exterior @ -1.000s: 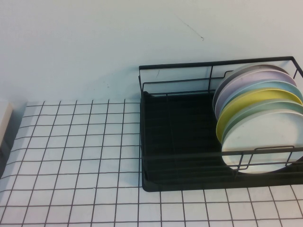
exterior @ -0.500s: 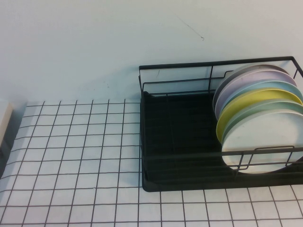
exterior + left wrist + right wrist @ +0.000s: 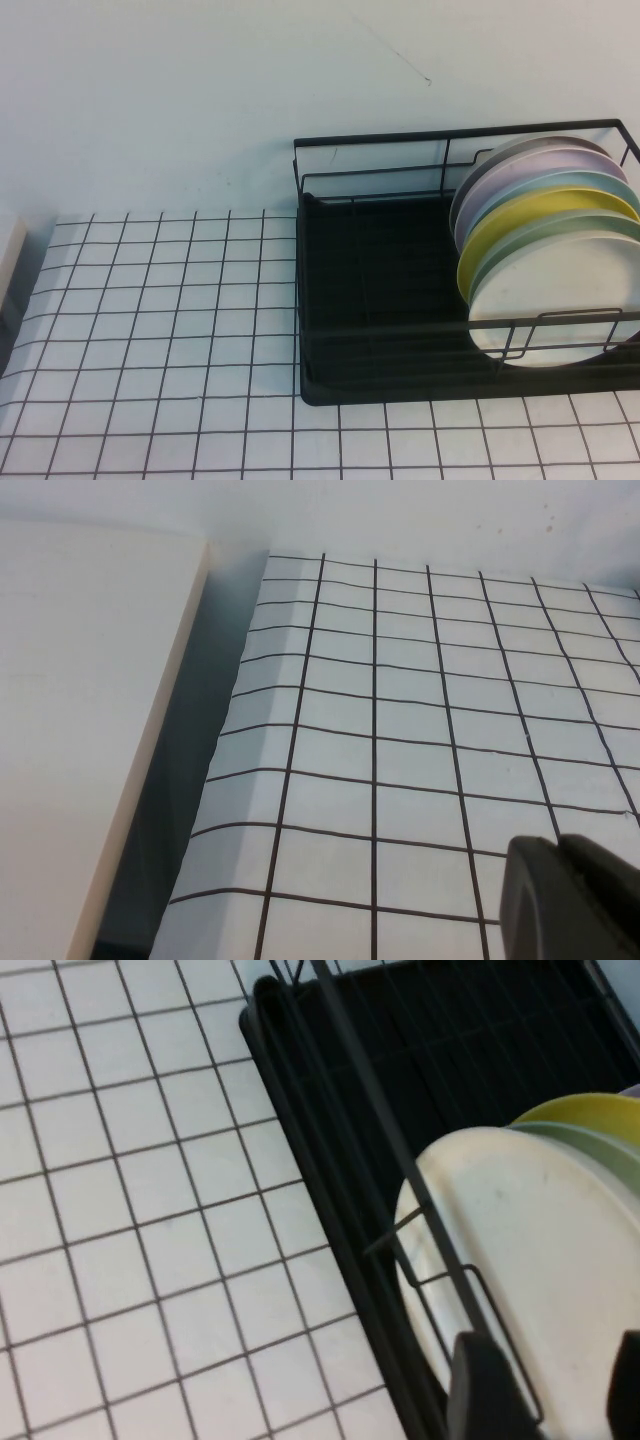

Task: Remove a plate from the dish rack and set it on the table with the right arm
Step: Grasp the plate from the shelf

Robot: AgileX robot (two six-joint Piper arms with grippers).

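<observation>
The white plate (image 3: 560, 300) stands on edge at the front of a row of plates in the right end of the black wire dish rack (image 3: 380, 280). Behind it stand a mint-green plate (image 3: 610, 226), a yellow plate (image 3: 530, 215) and others. Neither gripper shows in the high view. In the right wrist view my right gripper (image 3: 555, 1360) is open and empty, its fingers either side of the white plate's face (image 3: 540, 1230), above the rack's front wire (image 3: 330, 1090). My left gripper (image 3: 560, 855) is shut and empty over the gridded table (image 3: 400, 730).
The gridded table (image 3: 150, 330) lies to the left of the rack and in front of it. A cream-white block (image 3: 8, 250) sits at the table's left edge, also in the left wrist view (image 3: 80, 730). A pale wall rises behind the rack.
</observation>
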